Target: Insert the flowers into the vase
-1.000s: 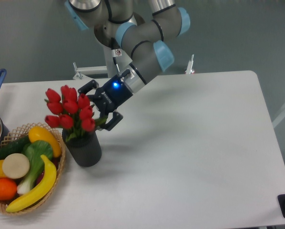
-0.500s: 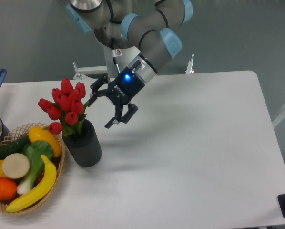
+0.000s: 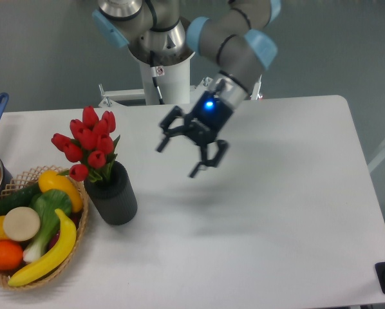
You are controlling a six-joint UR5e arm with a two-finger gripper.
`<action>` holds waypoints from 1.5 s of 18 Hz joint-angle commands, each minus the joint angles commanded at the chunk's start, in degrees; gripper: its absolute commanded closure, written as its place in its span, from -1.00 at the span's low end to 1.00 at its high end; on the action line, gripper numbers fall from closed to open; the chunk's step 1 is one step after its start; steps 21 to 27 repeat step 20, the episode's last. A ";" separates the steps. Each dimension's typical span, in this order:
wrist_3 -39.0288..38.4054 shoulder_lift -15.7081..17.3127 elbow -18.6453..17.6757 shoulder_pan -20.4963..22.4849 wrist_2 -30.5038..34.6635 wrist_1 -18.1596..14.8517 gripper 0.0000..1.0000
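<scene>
Standing in the dark ribbed cylindrical vase [image 3: 112, 198], the bunch of red tulip flowers [image 3: 87, 143] leans left above a wicker basket of produce [image 3: 29, 225]. Well to the right, the black two-finger claw [image 3: 179, 158] hangs over the white tabletop [image 3: 276, 212], fingers spread wide and holding nothing.

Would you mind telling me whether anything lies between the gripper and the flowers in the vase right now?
Nothing visible does. The gripper hangs open above bare table, to the right of the flowers, which already stand in the vase. The wicker basket sits on the vase's far side, away from the gripper.
</scene>
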 joint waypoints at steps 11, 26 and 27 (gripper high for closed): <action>-5.54 -7.47 9.68 1.58 30.05 -0.09 -1.00; -4.04 -6.42 7.58 -1.76 45.90 -2.47 -1.00; -4.04 -6.42 7.58 -1.76 45.90 -2.47 -1.00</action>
